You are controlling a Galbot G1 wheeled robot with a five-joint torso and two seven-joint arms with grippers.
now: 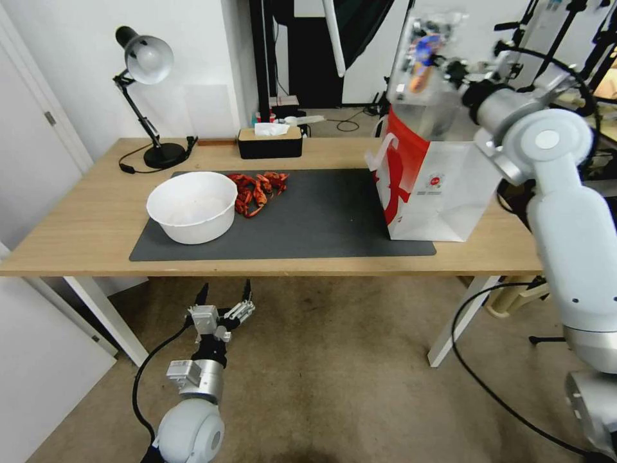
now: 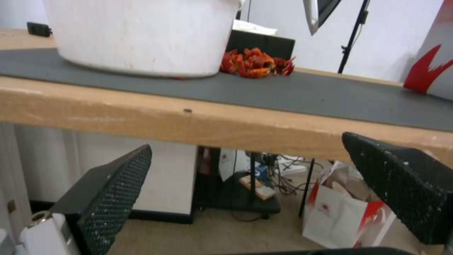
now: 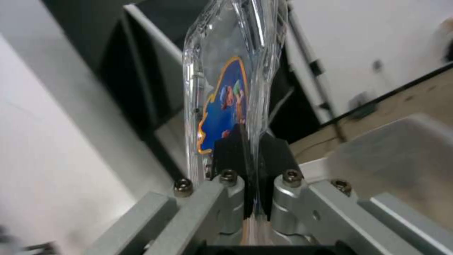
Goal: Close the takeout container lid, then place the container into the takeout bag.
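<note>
- Where the wooden table [image 1: 83,218] carries a dark grey mat [image 1: 334,218], the takeout bag [image 1: 443,193] stands upright at the mat's right end, its red side panel facing the robot's left and a small red round logo on its white front.
- The right arm reaches in from the right, raised above the bag's open mouth.
- A big round white bowl [image 1: 193,206] sits on the left part of the mat, with a heap of red crayfish [image 1: 257,188] just beside it on the right side.
- A black desk lamp [image 1: 144,96] stands at the table's far left corner; a black tissue box [image 1: 270,143] sits at the far edge, near the middle.
- The takeout container [image 1: 424,54], clear plastic with a blue and orange label, hangs in the air above the bag, held on edge with its lid closed against the base.
- The right gripper [image 3: 252,156] has its black fingers [image 3: 229,152] pinched tight on the container's rim.
- The left gripper [image 1: 225,302] hangs below the table's front edge, over the carpet, with its fingers spread wide and holding nothing.
</note>
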